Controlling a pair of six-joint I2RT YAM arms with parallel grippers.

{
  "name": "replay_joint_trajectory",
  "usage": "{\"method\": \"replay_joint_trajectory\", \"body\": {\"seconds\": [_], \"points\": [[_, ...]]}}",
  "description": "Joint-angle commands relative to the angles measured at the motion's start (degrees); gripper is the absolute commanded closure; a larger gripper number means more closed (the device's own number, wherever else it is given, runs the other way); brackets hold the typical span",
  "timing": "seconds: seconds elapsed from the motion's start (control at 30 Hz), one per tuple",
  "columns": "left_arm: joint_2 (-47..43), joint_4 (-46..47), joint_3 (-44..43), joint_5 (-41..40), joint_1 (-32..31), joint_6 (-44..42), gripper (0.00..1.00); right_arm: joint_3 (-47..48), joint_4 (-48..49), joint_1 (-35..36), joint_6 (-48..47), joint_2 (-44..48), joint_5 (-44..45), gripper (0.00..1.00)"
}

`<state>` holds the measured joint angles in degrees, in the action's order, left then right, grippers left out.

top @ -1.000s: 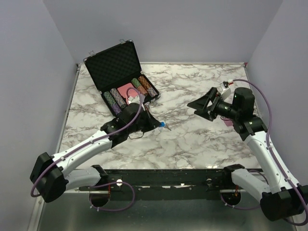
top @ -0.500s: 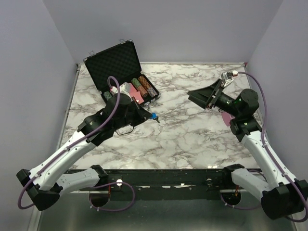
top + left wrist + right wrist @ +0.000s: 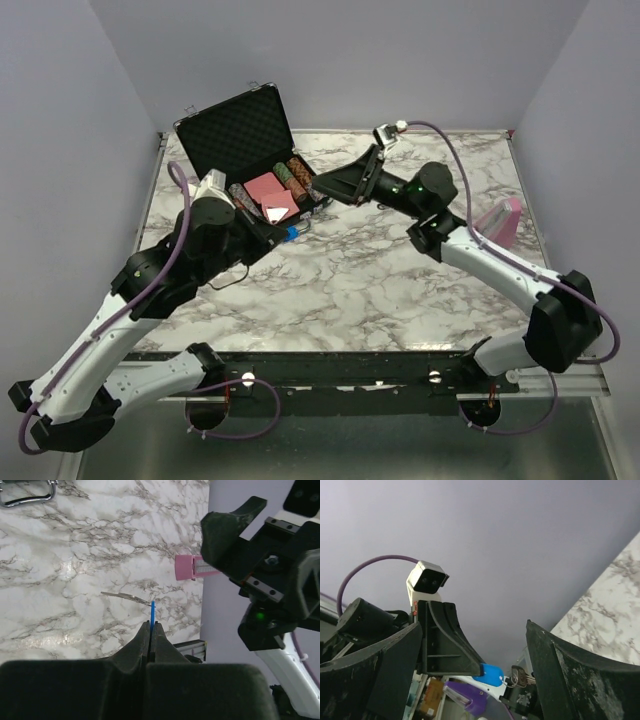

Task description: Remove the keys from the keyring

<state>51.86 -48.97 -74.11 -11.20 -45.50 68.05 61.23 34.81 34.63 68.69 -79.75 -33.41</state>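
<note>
My left gripper (image 3: 286,232) is lifted above the table in front of the poker chip case, shut on the bright blue piece (image 3: 293,232) of the key bunch. In the left wrist view the blue piece (image 3: 152,612) sticks out edge-on from the closed jaws (image 3: 151,625), with a thin silvery key (image 3: 126,597) beside it. My right gripper (image 3: 322,190) is open, pointing left, close to the bunch. In the right wrist view the blue piece (image 3: 490,674) and the small silvery keys (image 3: 520,676) hang between its spread fingers (image 3: 568,675). The ring itself shows there as a thin loop beside the blue piece.
An open black case (image 3: 238,128) with poker chips (image 3: 290,178) and pink cards stands at the back left. A pink block (image 3: 503,222) sits near the table's right edge, also in the left wrist view (image 3: 192,566). A metal handle (image 3: 27,499) is on the case's front.
My left gripper has lifted and drawn back left with the keys. My right arm has swung left across the table to face it, uncovering the pink block.
</note>
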Motion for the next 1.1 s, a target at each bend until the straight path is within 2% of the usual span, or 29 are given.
{"method": "replay_joint_trajectory", "body": {"seconds": [0.0,0.2,0.27,0.53,0.73,1.07], "points": [[-3.2,-7.6,-4.0,-5.7,0.2,3.0,1.00,0.9,18.8,6.4,1.3,-5.7,4.0,0.09],[-5.7,-12.1,-7.5,-8.9,0.7,3.8,1.00,-0.4,32.9,12.3,1.7,-10.6,5.4,0.14],[-6.5,-12.5,-7.8,-9.5,0.7,3.8,1.00,-0.2,35.1,13.6,1.7,-11.8,5.3,0.15],[-7.6,-12.6,-10.2,-9.7,1.0,3.8,1.00,4.1,35.2,17.4,1.7,-16.5,2.0,0.24],[-8.1,-12.0,-10.4,-9.7,1.0,4.2,1.00,5.2,34.5,18.5,1.1,-17.1,1.6,0.27],[-8.4,-10.4,-10.4,-9.2,1.1,4.9,1.00,5.4,33.7,19.3,1.1,-17.5,0.5,0.41]]}}
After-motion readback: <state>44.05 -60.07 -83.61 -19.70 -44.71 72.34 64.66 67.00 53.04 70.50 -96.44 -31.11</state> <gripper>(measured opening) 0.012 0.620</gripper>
